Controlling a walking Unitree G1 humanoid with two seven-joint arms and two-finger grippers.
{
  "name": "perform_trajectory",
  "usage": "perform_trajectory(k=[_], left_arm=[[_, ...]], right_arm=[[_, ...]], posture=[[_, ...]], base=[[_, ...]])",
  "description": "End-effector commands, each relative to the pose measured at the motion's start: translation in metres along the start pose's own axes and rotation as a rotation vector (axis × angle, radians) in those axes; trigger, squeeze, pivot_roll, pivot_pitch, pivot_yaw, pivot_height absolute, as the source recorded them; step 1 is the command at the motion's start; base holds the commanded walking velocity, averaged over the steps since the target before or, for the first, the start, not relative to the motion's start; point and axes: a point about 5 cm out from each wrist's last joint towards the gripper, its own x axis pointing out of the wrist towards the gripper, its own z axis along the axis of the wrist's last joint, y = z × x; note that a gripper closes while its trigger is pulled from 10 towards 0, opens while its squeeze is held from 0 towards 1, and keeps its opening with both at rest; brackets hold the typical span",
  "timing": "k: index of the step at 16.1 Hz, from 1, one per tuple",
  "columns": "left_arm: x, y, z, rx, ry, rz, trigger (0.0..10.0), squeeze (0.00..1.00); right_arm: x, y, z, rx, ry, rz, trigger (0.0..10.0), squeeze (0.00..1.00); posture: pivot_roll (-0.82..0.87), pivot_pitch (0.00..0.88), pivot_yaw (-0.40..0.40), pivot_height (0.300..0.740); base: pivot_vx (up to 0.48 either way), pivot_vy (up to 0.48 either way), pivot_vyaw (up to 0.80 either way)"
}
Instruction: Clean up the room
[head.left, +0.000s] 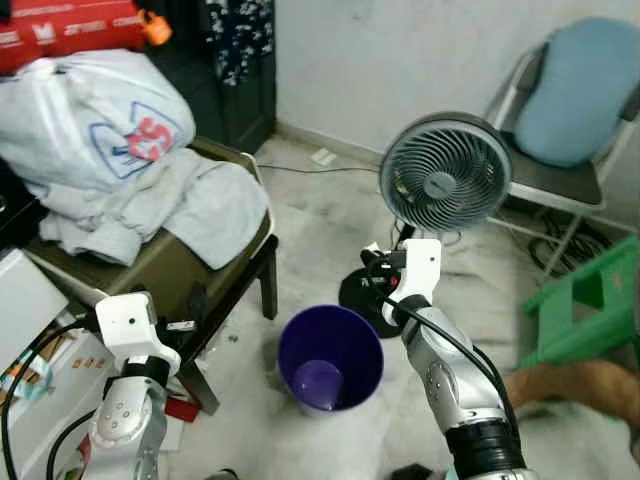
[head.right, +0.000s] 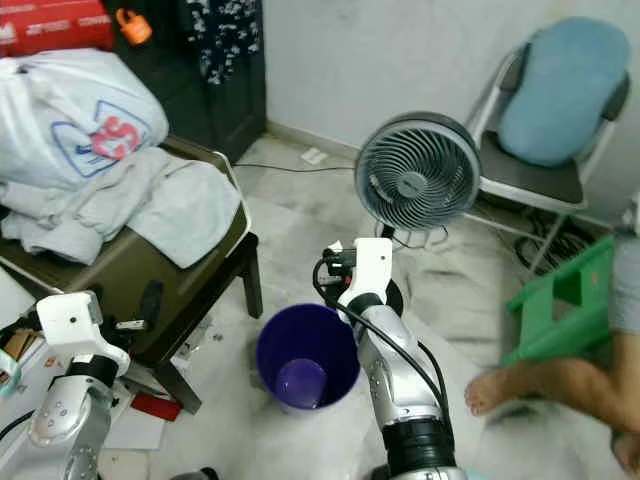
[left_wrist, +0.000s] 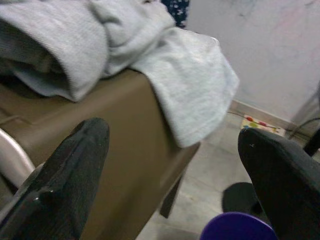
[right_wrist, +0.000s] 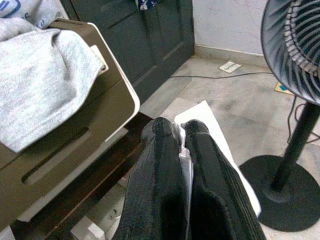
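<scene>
The right gripper (right_wrist: 182, 135) pinches a white paper sheet (right_wrist: 220, 150) above the marble floor (head.left: 320, 210), beside the purple bin (head.left: 330, 358) and fan (head.left: 445, 172). The left gripper (left_wrist: 170, 165) gapes near the clothes-heaped brown suitcase (head.left: 160, 265).

On the white plastic bag (head.left: 95, 115) that tops the heap of clothes on the brown suitcase (head.left: 165, 265), a blue-outlined emblem carries large red characters that read roughly as "SS" or "55"; which of the 2 it is cannot be settled. Behind that bag, at the picture's upper edge, a red box (head.left: 70, 28) bears a white logo and lines of white lettering, too small and blurred to read. Nothing else in view, the fan (head.left: 445, 175) beside the chair included, carries legible text.
</scene>
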Motion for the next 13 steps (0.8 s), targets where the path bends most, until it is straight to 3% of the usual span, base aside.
perform_trajectory(k=[1,8,11,13], left_arm=[[-0.0007,-0.0002,0.0025,-0.002,-0.004,-0.008,10.0,0.00],[0.0009,-0.0001,0.0021,-0.004,0.002,-0.011,10.0,0.00],[0.0019,0.0000,0.0015,-0.002,0.007,-0.011,10.0,0.00],[0.0023,0.0003,0.0007,0.001,0.013,-0.006,10.0,0.00]], right_arm=[[0.0001,-0.0020,-0.0017,0.008,0.010,-0.017,10.0,0.00],[0.0014,-0.0037,-0.0008,0.003,0.011,-0.032,10.0,0.00],[0.0021,-0.0043,-0.0008,0.005,0.010,-0.038,10.0,0.00],[0.0031,-0.0039,-0.0016,0.004,0.011,-0.038,10.0,0.00]], posture=[[0.07,0.146,-0.092,0.740],[0.06,0.145,-0.092,0.740],[0.06,0.140,-0.093,0.740],[0.07,0.139,-0.093,0.740]], base=[[0.337,0.000,0.00],[0.301,0.000,-0.08],[0.000,0.000,-0.58],[0.000,0.000,0.00]])
